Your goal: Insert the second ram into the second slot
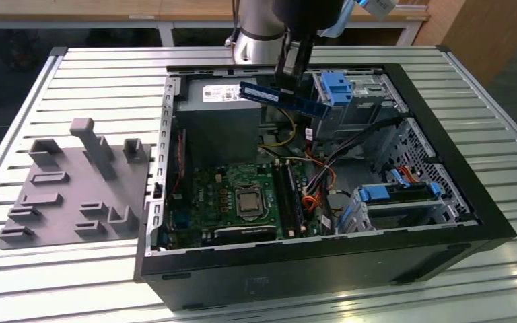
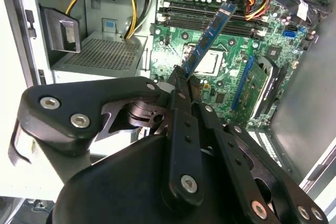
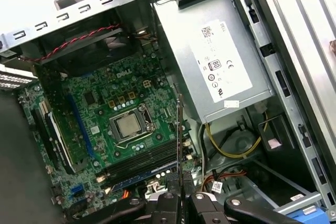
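Gripper (image 1: pixel 287 81) clenched on memory stick (image 1: pixel 281 98), holding it in the air over the open computer case (image 1: pixel 285 277). In the exterior view, motherboard (image 1: pixel 231 202) sits about 6 o'clock from the stick.

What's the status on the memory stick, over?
Gripper shut on memory stick. Held over the motherboard, not seated. Orange cables beside the slots.

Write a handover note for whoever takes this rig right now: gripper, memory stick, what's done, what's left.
Gripper: shut on the long, thin, blue memory stick with a white label.
Stick: held in the air over the open black computer case, clear of the green motherboard.
Done: stick picked up.
Left: it sits in none of the dark memory slots.
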Robot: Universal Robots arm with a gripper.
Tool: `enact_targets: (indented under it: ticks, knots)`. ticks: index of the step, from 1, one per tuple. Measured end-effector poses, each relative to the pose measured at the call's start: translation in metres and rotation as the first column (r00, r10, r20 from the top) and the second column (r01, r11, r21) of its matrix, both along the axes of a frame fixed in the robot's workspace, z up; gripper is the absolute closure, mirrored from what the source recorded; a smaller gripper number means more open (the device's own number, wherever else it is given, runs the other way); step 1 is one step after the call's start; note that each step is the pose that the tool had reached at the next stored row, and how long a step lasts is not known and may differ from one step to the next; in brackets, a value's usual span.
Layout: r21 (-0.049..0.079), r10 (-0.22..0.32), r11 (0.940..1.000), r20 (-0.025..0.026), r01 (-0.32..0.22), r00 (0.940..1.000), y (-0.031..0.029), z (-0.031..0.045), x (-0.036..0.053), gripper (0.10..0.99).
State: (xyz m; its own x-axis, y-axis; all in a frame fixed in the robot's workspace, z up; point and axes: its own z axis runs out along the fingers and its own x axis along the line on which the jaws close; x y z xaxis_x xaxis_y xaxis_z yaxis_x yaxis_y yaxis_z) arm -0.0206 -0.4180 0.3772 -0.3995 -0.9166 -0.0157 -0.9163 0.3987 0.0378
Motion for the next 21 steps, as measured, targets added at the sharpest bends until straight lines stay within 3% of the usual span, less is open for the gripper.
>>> enact_targets:
  ticks: [8, 21]
  knots:
    - [0.000, -0.010, 1.0000, 0.0001, 0.010, 1.0000, -0.0081, -0.0004, 0.0000, 0.949]
    - [0.000, -0.110, 0.9939, 0.0001, 0.110, 0.9939, -0.0088, -0.0008, 0.0001, 0.949]
